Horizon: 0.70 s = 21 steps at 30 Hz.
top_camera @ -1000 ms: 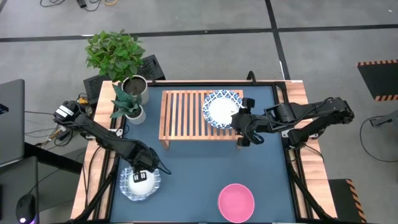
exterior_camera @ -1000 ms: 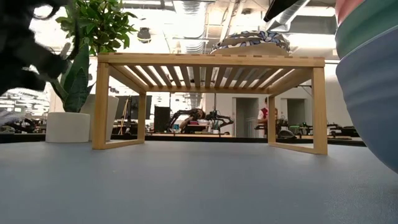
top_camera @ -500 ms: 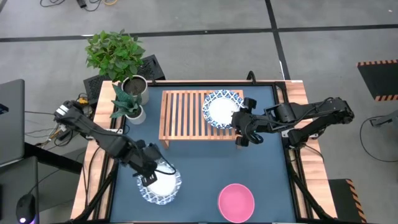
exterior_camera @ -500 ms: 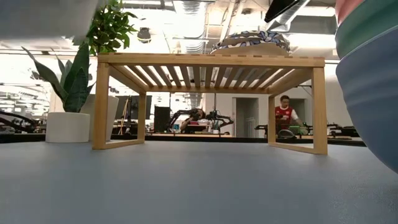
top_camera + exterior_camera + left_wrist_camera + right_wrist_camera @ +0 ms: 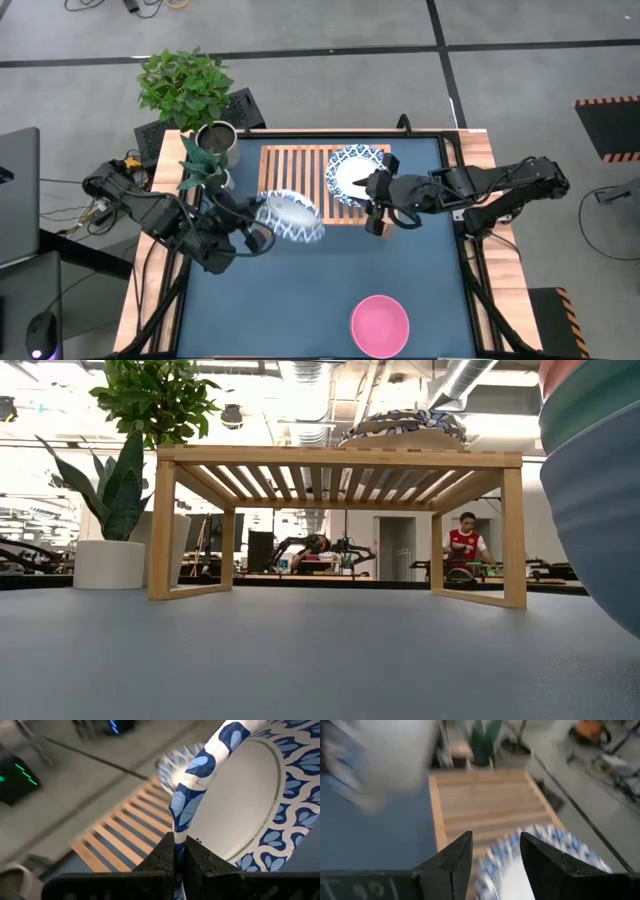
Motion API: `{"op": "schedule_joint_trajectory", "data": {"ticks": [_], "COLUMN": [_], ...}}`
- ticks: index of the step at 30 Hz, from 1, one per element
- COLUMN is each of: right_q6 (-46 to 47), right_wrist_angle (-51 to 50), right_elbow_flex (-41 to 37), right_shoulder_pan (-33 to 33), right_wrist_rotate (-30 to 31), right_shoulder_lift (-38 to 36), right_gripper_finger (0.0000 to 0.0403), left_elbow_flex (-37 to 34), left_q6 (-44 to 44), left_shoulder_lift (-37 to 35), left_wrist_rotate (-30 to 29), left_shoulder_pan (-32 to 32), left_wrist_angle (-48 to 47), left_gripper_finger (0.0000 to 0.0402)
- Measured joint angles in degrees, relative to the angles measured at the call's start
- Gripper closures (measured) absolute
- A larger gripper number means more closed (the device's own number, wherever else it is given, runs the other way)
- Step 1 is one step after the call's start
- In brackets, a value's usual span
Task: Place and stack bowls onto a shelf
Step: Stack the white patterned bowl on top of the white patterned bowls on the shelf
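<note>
With the left tool [image 5: 180,851] pinching the rim of 1 white blue-patterned round bowl [image 5: 290,215] at the low slatted light-wood shelf [image 5: 300,185], lowering it level onto bare slats looks wisest, clear of the narrowly parted, empty right tool [image 5: 378,207].

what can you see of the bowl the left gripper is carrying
The carried bowl is round, white inside with a thin green ring and a blue leaf-patterned rim. It looks like thin paper or light plastic. The left gripper is shut on its rim, pinching the edge between both fingers, so the bowl hangs tilted in the air. In the high view it sits over the front left edge of the shelf, touching nothing else that shows.
</note>
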Motion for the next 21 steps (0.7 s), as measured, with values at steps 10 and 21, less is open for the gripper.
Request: {"op": "schedule_joint_trajectory", "data": {"ticks": [10,21], "right_q6": [-6.7,-7.8], "right_wrist_angle": [21.8,22.1], "right_elbow_flex": [0.0,0.0], "right_shoulder_pan": [2.1,2.1], "right_wrist_rotate": [0.0,0.0], "right_shoulder_lift": [0.0,0.0], "right_gripper_finger": [0.0212,0.0212], "left_elbow_flex": [0.2,0.2], "left_q6": [13.2,16.2], "left_shoulder_lift": [0.0,0.0], "left_wrist_rotate": [-8.9,-14.4], "left_shoulder_pan": [2.9,5.6], "left_wrist_angle": [10.9,13.2], "left_gripper_finger": [0.0401,0.0401]}}
